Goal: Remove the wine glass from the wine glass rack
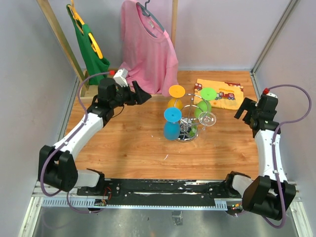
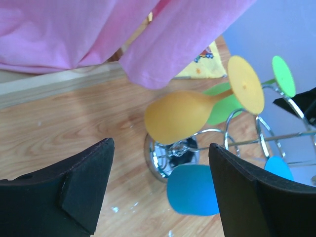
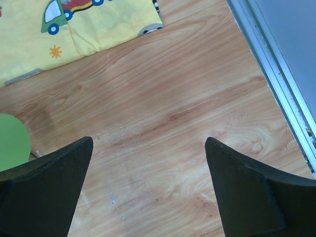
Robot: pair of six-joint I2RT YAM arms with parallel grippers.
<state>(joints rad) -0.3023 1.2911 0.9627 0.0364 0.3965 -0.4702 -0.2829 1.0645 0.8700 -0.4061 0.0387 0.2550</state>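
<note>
"Which arm for the wine glass rack [image 2: 159, 165]?"

"The left gripper [image 1: 144, 93], I'd say. It's left of the rack, jaws apart and empty. The yellow wine glass [image 2: 177, 116] hangs on that side, foot up and bowl down."

"And the right gripper [image 3: 149, 139]?"

"Also apart, farther off on the rack's right. The wooden surface [image 1: 133, 143] lies below, and a yellow cloth lies nearby."

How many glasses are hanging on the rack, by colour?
Orange glass: 1
Green glass: 1
Blue glass: 1
Clear glass: 1
Total: 4
</note>
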